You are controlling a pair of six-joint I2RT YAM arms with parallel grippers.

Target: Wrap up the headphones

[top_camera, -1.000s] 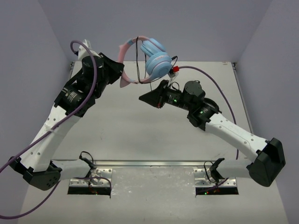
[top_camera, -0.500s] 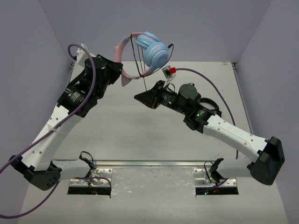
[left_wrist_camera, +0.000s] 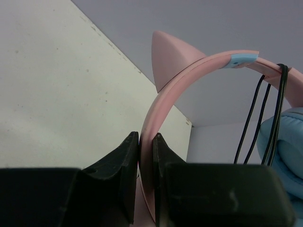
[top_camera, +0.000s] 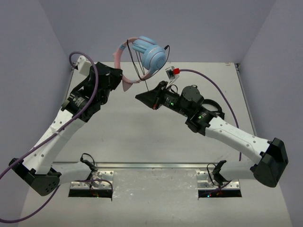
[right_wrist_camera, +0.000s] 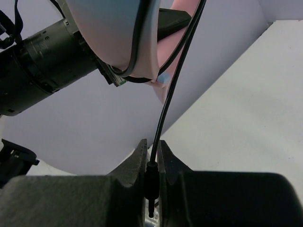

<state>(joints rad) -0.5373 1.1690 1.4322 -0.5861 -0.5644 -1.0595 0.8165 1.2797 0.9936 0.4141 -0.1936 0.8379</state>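
Up over the counter's (top_camera: 142,137) far edge, left of its middle, the headphones (top_camera: 144,56) hang in the air. The left gripper (left_wrist_camera: 146,138) is clamped on the pink headband (left_wrist_camera: 189,75) below a cat ear (left_wrist_camera: 173,54). The right gripper (right_wrist_camera: 151,147) pinches the black cable (right_wrist_camera: 175,85), which runs up to strands draped over the headband beside the blue cup (top_camera: 155,57).

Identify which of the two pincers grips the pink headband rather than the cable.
The left pincer: it is closed on the pink headband, holding it up. The right pincer instead pinches the thin black cable.
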